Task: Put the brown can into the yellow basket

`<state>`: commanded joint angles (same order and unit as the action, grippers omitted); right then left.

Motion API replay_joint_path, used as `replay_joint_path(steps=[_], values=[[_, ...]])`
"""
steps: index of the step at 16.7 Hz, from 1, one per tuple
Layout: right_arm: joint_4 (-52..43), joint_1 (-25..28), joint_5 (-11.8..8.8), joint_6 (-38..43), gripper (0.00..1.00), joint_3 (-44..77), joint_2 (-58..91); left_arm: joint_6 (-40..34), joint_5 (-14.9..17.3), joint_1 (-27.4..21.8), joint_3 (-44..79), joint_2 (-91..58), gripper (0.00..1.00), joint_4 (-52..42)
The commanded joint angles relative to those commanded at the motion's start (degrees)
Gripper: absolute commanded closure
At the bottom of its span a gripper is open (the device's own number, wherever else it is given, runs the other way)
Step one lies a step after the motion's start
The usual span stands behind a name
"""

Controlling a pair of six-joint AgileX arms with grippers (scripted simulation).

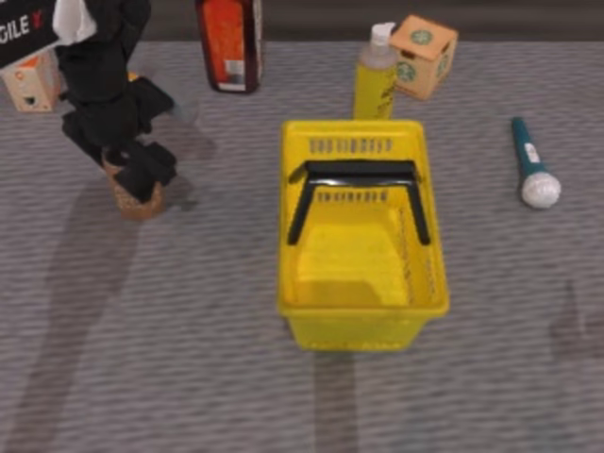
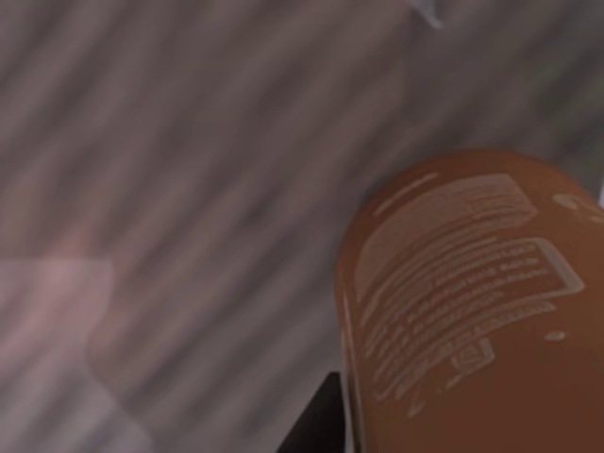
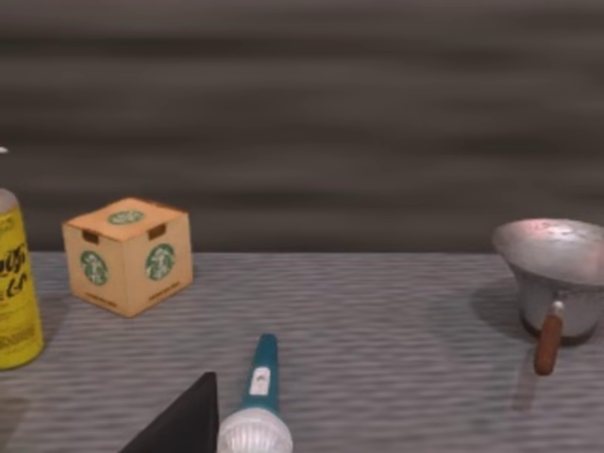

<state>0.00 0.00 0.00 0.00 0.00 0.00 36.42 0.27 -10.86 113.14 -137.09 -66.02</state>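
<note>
One can (image 1: 132,201) to move, upright at the table's left, well apart from the basket (image 1: 363,311). Left gripper (image 1: 140,177) down over its top, covering most of it; clamped or apart, cannot tell. In the left wrist view, just the lettered side of the can (image 2: 472,311), very close.

Before lifting, make sure of a square hold about the can's middle, not the rim. Thin and round, so likely to slip or tip if pinched off-centre. Raise straight up, high enough to pass the basket's near wall and its black handles (image 1: 359,175), which lie across the far half. Aim for the open nearer half, lower well inside, then release.

Underfoot, a grey wood-grain tabletop (image 1: 189,359), probably smooth enough to let the can slide. Clear travel between can and basket. Along the far edge, a dark bottle (image 1: 228,42), a yellow bottle (image 1: 375,80) and a box (image 1: 423,55); a microphone (image 1: 533,170) to the right; a metal pot (image 3: 557,274) only in the right wrist view. Right arm parked, out of the top view.
</note>
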Motion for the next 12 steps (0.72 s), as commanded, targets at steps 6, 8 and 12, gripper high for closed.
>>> replay_joint_path(steps=[6, 8, 12], values=[[0.0, 0.0, 0.0, 0.0, 0.0, 0.0, 0.0, 0.0, 0.0, 0.0, 0.0, 0.0, 1.0, 0.0], [0.0, 0.0, 0.0, 0.0, 0.0, 0.0, 0.0, 0.0, 0.0, 0.0, 0.0, 0.0, 1.0, 0.0], [0.0, 0.0, 0.0, 0.0, 0.0, 0.0, 0.0, -0.11, 0.47, -0.07, -0.13, 0.14, 1.0, 0.57]])
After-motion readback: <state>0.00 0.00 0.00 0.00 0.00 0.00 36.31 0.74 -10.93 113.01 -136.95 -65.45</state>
